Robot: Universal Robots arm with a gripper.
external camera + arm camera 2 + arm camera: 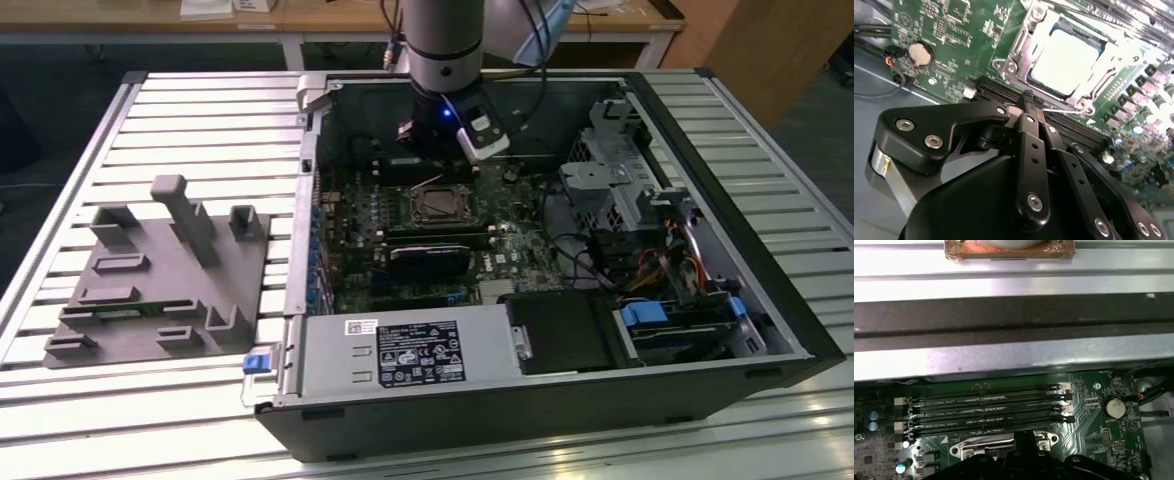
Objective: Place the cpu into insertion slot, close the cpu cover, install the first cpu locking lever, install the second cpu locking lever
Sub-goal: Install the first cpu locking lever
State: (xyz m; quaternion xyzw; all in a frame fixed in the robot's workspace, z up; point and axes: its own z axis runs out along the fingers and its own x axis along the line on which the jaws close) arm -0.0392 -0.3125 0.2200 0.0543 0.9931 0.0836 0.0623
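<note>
A Universal Robots arm stands inside an open computer case [787, 330], its gripper [1026, 100] poised just beside the insertion slot [414, 205], over the memory slots [989, 410] that border it. In the second wrist view the cpu [1066, 62] lies seated in the slot. Its pale face shows through the window of the cpu cover [1021, 44], which appears folded flat over it. The gripper's black fingers [1030, 145] are drawn together at the tips, with nothing visible between them. With chip and cover seemingly down, the locking-lever steps look to be the ones in hand, though whether either lever is latched cannot be told. Lever work would call for a fine, low catch on thin wire hard against the slot's rim. The exterior view adds a grey fixture block [160, 290] well apart from the slot, outside the case. The first wrist view looks across the memory slots to the case's metal wall on the side away from the slot.
</note>
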